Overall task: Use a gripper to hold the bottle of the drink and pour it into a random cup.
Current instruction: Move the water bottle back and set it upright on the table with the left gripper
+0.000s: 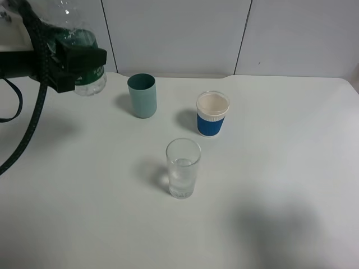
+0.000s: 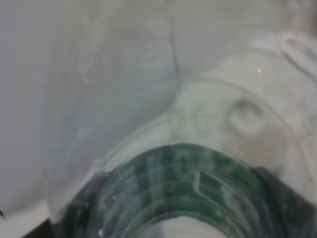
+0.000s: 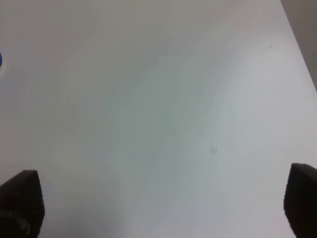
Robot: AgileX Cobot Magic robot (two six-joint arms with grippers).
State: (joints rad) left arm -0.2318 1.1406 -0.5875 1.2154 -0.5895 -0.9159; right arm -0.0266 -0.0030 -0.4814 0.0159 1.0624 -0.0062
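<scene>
Pinches the bottle [image 1: 84, 37] in the left gripper [image 1: 77, 59], jaws pressed tight on the dark green label. Holds it high off the table [image 1: 280, 168], close to the wall [image 1: 179, 33]. Shows clear plastic on both sides of the grip: a see-through stretch with bright specks above the jaws, a rounded clear end just beneath them. Hides much of the label behind the black gripper body and its braided cable [image 1: 33, 106]. Looks, from the left wrist, straight along the bottle [image 2: 188, 188]: green label band nearest the gripper, pale clear plastic beyond it. Cannot tell in that blur which end points away from the jaws.

Has the teal cup [image 1: 142, 95] nearest that gripper, lower down and off toward the right arm's side, upright on the table. Has the white cup [image 1: 212, 114], with its blue sleeve, further out the same way. Has the glass [image 1: 183, 168] well apart from the gripper, far beneath its level and nearer the table's front edge than either cup. Stands upright there, straight-sided and colourless, touching neither cup, with clear liquid in its lower part.

Spreads the right gripper [image 3: 161, 203] wide over the table, dark fingertips [image 3: 20, 203] far apart, only bare white surface between them.
</scene>
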